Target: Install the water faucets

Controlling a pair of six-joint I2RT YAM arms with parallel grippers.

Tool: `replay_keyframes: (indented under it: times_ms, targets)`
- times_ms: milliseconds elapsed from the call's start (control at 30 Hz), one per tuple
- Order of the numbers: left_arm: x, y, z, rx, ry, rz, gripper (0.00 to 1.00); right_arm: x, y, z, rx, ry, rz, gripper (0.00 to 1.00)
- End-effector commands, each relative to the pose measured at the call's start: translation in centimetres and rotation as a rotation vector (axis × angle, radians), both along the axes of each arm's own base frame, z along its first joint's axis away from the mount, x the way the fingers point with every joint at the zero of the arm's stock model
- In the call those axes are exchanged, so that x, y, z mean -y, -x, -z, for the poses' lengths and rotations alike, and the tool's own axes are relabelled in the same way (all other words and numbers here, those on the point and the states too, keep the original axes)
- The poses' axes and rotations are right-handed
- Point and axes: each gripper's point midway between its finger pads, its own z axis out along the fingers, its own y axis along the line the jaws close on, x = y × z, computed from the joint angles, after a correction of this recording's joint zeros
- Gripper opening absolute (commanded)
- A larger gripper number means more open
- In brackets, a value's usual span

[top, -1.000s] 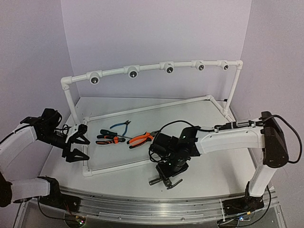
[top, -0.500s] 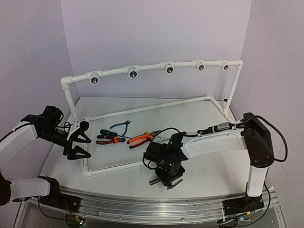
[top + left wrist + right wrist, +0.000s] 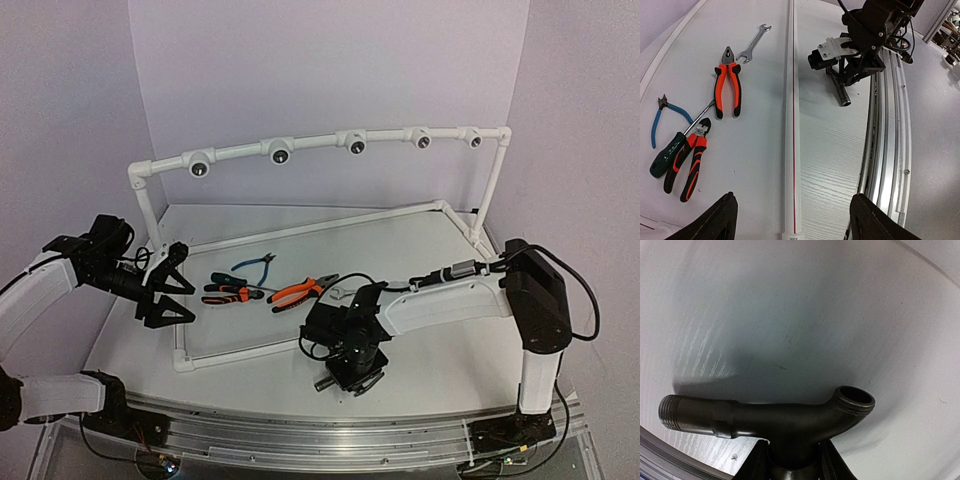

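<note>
The faucet [image 3: 775,420] is seen lying on the worktop [image 3: 450,350] close to its near edge, about midway along and just outside the white pipe frame [image 3: 250,352]. It is clamped at its middle by the right gripper [image 3: 790,457], with a finger [image 3: 756,462] pressed to each side, the threaded end out to one side and the open spout to the other. The left gripper [image 3: 795,220] is held with its fingers wide apart over the worktop's left edge, well apart from the faucet.
</note>
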Motion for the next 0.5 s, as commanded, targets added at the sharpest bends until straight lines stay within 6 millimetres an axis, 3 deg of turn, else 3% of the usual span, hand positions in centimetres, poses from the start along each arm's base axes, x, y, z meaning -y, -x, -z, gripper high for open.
replay_keyframes:
  times_ms: [0,233,367,467]
  targets:
    - [1.3,-0.8,-3.3,0.036,0.077,0.011,0.78,-0.4,-1.4,-1.7,0.092,-0.031,-0.004,0.0]
    - [3.9,0.2,-5.2,-0.008,0.117,0.054,0.75,-1.8,-5.3,-10.1,0.382,-0.192,0.025,0.0]
    - [6.2,0.9,-7.2,-0.041,0.149,0.087,0.73,-3.4,-7.6,-16.8,0.592,-0.332,0.068,0.0]
    - [8.7,0.3,-10.1,-0.039,0.195,0.076,0.73,-5.0,-9.1,-21.9,0.776,-0.421,0.093,0.0]
